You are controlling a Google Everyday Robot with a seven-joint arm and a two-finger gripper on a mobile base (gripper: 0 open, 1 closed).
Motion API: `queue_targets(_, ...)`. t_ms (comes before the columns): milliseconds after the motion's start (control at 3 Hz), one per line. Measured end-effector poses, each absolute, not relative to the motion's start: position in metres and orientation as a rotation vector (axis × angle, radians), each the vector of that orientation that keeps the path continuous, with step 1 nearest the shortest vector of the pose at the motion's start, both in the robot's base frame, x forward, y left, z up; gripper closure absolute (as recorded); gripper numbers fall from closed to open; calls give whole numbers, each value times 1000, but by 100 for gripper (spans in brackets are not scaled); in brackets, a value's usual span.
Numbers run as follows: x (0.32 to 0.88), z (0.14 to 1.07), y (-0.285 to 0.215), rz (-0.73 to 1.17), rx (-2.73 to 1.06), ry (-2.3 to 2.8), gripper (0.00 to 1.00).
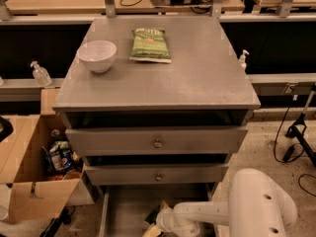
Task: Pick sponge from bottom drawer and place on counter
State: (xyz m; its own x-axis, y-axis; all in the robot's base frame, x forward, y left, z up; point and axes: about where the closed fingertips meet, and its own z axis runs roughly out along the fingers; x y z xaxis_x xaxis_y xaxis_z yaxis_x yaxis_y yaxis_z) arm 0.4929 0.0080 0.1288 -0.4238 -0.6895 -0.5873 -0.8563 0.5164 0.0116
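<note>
The bottom drawer [123,209] is pulled open at the foot of the grey cabinet. The sponge [151,229], dark green, lies on the drawer floor near the bottom edge of the camera view. My gripper [158,222] reaches down into the drawer from the right and sits right at the sponge, partly covering it. The white arm [261,206] fills the lower right. The counter [197,78] is the grey cabinet top above.
On the counter stand a white bowl [97,55] and a green snack bag [150,45]. Two grey drawer fronts with knobs [157,143] overhang the open drawer. An open cardboard box [34,172] with clutter stands at the left. Cables and a stand leg [296,132] are at the right.
</note>
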Motion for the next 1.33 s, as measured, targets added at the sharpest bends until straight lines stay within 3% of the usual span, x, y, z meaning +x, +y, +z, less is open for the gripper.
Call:
queue_targets(333,491,114,16,427,-1266,2271,0)
queue_targets(667,487,104,20,428,-1273,2288,14)
queue_targets(1333,484,100,25,429,-1269,2301,60)
